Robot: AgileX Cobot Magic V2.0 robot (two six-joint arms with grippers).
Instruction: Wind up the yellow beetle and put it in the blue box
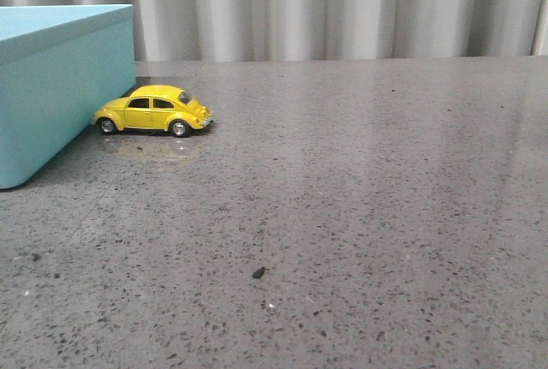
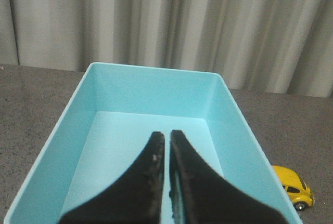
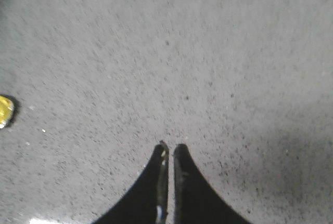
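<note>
Opening step: yellow beetle (image 1: 154, 110) stands ungrasped beside blue box (image 1: 60, 86); both pincers, left (image 2: 166, 136) and right (image 3: 170, 148), are closed empty; opening and reaching are required.

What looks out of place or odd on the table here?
Little stands out. A small dark speck lies loose on the table, well in front of the upright yellow beetle, which sits beside the empty blue box. Nothing is spilled or damaged.

Low front camera across the table (image 1: 360, 215); wrist cameras looking down, all sharing the yellow beetle (image 1: 154, 110).
</note>
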